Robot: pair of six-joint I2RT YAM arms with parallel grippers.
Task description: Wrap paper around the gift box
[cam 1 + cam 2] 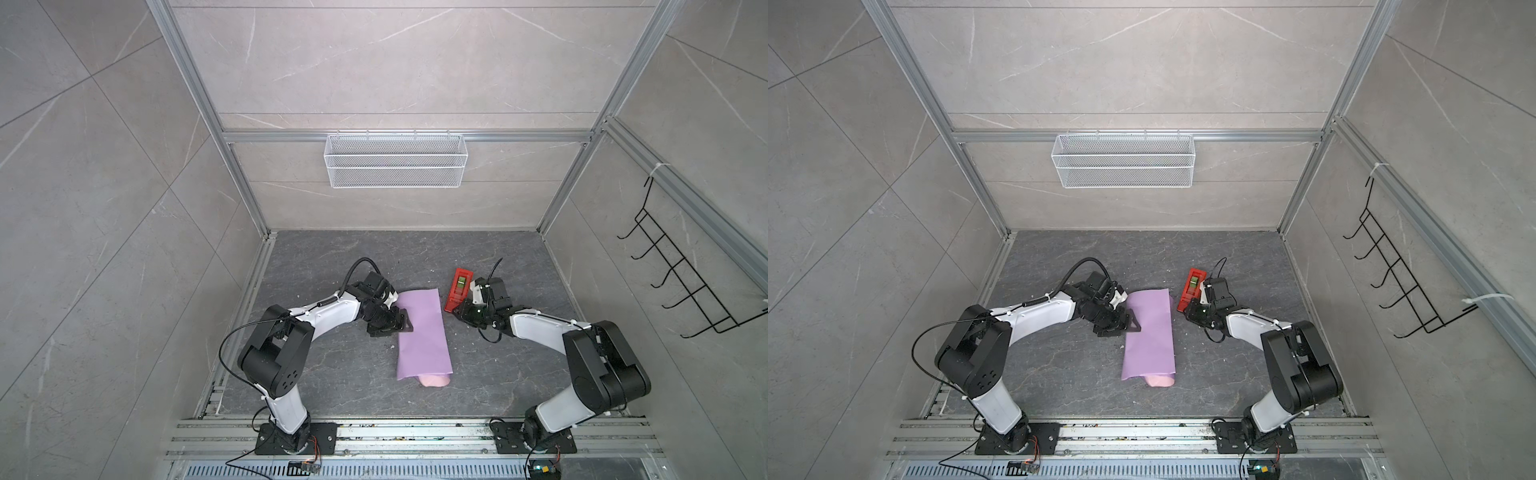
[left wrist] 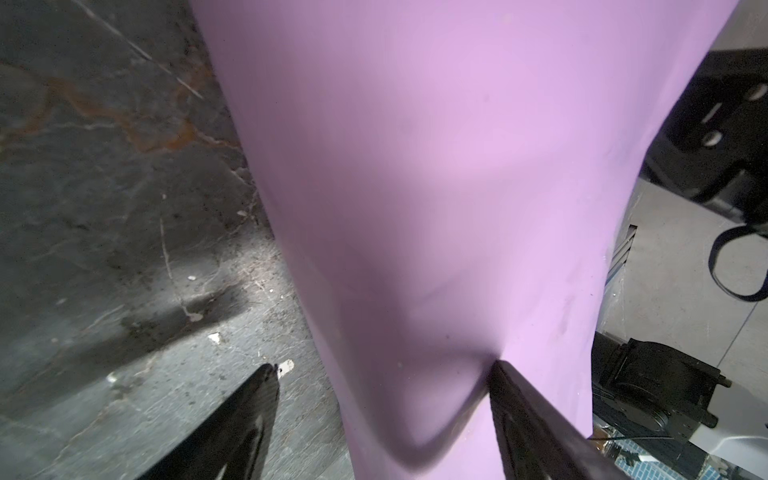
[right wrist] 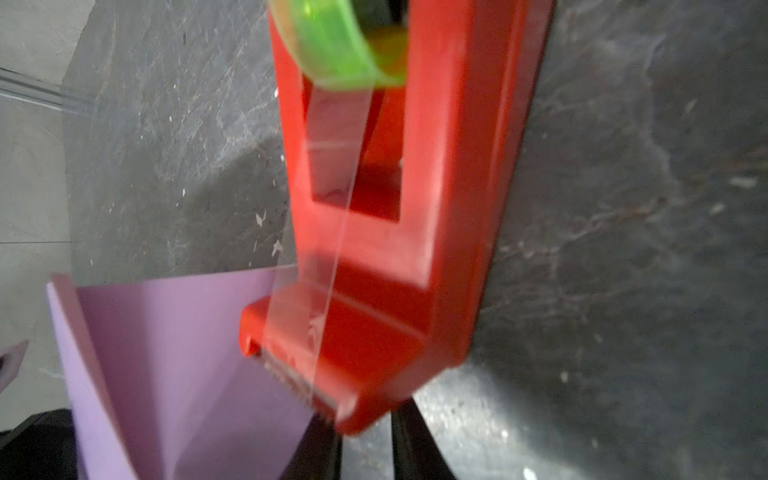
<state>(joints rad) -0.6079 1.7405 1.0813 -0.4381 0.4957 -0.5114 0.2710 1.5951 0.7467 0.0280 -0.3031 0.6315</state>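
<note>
Let the wide-open left claw (image 2: 384,365) press the folded paper (image 1: 422,332), mid-frame in a top view, box hidden, while the right claw (image 3: 368,444), open or closed I cannot tell, pulls tape slowly off the red tape holder (image 3: 415,249).

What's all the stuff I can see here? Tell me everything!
paper: one, lilac outside, pink inside, folded over mid-table.
gift box: none visible.
tape dispenser: one, red, right of the paper.
tape roll: one, green, in the dispenser.
wire basket: one, white, back wall.
hook rack: one, black, right wall.
table: one, dark grey.
arms: two, white and black.
left gripper: one, black, fingers open, one pressing the paper.
right gripper: one, black, at the dispenser's cutter end.
</note>
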